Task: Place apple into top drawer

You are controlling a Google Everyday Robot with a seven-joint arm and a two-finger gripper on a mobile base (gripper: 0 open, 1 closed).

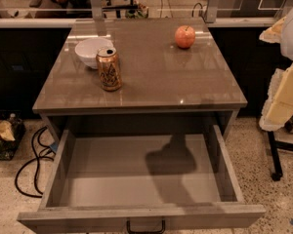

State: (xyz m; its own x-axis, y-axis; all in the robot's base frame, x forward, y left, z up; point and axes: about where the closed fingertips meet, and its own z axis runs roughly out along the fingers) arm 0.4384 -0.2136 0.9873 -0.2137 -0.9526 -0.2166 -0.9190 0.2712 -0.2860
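The apple (185, 36) is small, round and red-orange. It stands on the far right part of the grey-brown cabinet top (156, 77). The top drawer (58, 165) is pulled fully out toward me, its flat inside bare except for a shadow. Its small dark handle (145, 226) shows on the front panel at the bottom edge. My gripper (283, 99), white and pale yellow, hangs at the right edge of the view, beside the cabinet, well to the right of and nearer than the apple. It holds nothing that I can see.
A gold drink can (109, 68) stands front left on the cabinet top, with a white bowl (92, 51) just behind it. Black cables (34, 155) lie on the floor at left. A dark stand leg with a caster (275, 160) is at right.
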